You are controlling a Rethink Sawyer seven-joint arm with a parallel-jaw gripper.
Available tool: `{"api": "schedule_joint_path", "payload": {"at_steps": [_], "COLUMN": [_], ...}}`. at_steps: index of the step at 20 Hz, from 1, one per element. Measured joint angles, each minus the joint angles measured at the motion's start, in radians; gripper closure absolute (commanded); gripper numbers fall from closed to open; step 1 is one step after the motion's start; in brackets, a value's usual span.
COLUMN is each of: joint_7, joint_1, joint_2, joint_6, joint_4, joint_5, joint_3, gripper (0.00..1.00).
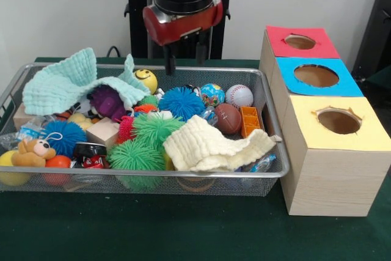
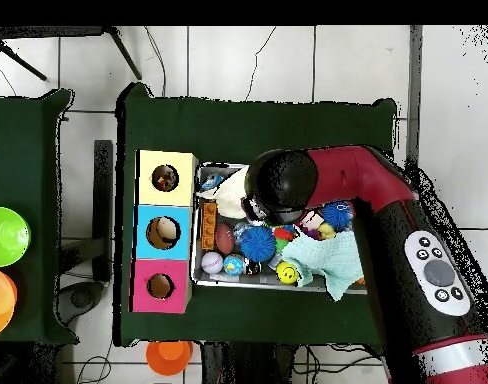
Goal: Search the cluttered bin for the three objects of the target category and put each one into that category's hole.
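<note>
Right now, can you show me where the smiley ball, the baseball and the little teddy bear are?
smiley ball [image 1: 145, 80]: front view, on its yellow face.
baseball [image 1: 239, 96]: front view, middle of its white skin.
teddy bear [image 1: 32, 153]: front view, on its brown body.

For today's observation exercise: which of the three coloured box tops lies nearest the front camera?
The yellow-topped box; the blue one sits behind it and the red one farthest back.

Red and black arm [image 2: 388, 215] reaching in from the base side, bent over the middle of the workspace. Wrist [image 1: 182, 10] pointing straight down, red collar under black housing. Gripper [image 1: 186, 54] hanging vertical, two thin dark fingers [image 1: 171, 59] parted with a clear gap, nothing between them. Hidden under the wrist housing from overhead.
</note>
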Motion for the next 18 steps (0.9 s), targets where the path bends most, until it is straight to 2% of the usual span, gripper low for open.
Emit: {"api": "schedule_joint_path", "payload": {"at_steps": [11, 18], "joint_7": [-0.039, -0.131], "joint_1": [-0.041, -0.079], "joint_2": [0.022, 0.036], "joint_6": [0.134, 0.210], "joint_4": [-0.074, -0.125], "joint_5": [-0.148, -0.225], "joint_3": [-0.012, -0.012], "gripper": [0.00, 0.00]}}
